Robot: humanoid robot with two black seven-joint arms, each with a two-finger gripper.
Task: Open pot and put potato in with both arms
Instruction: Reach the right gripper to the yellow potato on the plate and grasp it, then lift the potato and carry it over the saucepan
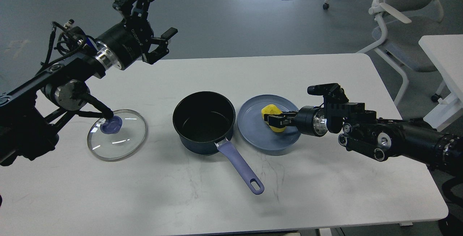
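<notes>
The dark pot (203,120) stands open at the table's middle, its purple handle (239,164) pointing toward me. Its glass lid (119,142) with a blue knob lies flat on the table to the left. The yellow potato (272,111) lies on the blue plate (251,127) just right of the pot. My right gripper (271,119) reaches in from the right, level with the potato, its fingers across it; yellow shows above and below them. My left gripper (162,13) is open and empty, raised high above the table's back left.
The white table (325,192) ends close behind my left gripper and at the right near my right arm. An office chair (401,15) and a second white table (443,53) stand beyond the right edge.
</notes>
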